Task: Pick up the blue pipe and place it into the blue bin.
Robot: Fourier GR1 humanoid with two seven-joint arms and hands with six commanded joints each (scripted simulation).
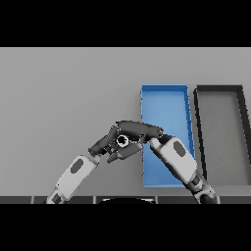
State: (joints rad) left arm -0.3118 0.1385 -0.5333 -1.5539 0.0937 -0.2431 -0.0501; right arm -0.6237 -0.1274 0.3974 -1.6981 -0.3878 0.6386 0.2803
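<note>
Blue bin point(166, 100) lies just right of both hands, which meet at its left wall, right hand point(139, 131) curled over left hand point(110, 144); no blue pipe shows clearly, so whether either grips it I cannot tell.

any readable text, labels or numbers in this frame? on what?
None. No words, numbers, brands or signs can be read anywhere.
Blue bin: plain, no label.
Black bin: plain, no label.
Table: bare grey, no marks.
Left hand and right hand: dark, no lettering; the arms show only dark oval patches, not text.
</note>
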